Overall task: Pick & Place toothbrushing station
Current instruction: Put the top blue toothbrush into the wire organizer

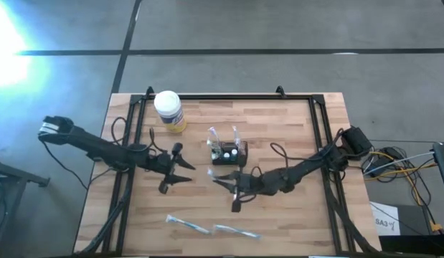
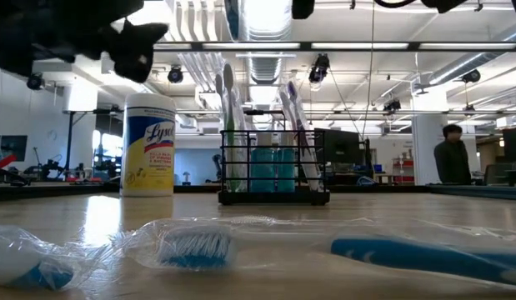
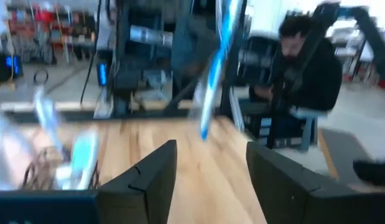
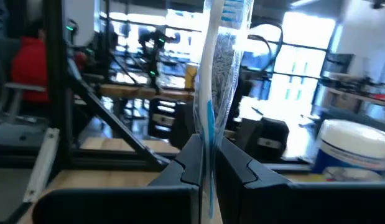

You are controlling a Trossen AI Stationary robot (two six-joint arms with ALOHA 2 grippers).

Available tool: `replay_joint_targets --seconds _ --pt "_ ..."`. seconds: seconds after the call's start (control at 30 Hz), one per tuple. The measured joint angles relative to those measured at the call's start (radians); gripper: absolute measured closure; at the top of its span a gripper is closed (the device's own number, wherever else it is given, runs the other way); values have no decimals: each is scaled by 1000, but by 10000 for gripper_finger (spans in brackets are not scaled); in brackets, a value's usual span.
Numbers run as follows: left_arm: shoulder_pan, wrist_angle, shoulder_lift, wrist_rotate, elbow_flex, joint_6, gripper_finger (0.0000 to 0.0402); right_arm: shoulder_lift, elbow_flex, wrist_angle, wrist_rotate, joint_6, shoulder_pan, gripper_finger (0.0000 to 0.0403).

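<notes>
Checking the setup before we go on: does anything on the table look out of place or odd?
Two plastic-wrapped toothbrushes lie flat near the table's front edge, away from the toothbrushing station, where other brushes stand upright. The right gripper is shut on another wrapped toothbrush, held upright. The left gripper is open and empty. Nothing looks spilled or damaged.

Right gripper (image 4: 208, 165) pinches a wrapped toothbrush (image 4: 218, 74) upright (bristles up); jar (image 4: 354, 149) beyond; black frame bars (image 4: 99, 99) behind.

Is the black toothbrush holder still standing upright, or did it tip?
Upright. In the low view the toothbrush holder sits flat on the table, with toothbrushes standing up out of it.
</notes>
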Motion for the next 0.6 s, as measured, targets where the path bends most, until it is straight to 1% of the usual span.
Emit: replay_joint_targets --seconds 0.07,0.13,0.43,0.6 --pt "0 91 51 5 16 -1 204 0 -5 20 -35 -1 -12 390" --pt "0 137 95 5 34 -15 204 2 -8 36 -41 -8 -22 390" --pt "2 122 294 0 174 -23 204 2 -8 47 -42 -38 -40 390" --pt "4 121 371 -21 246 -18 204 2 -8 46 -42 -51 -39 390"
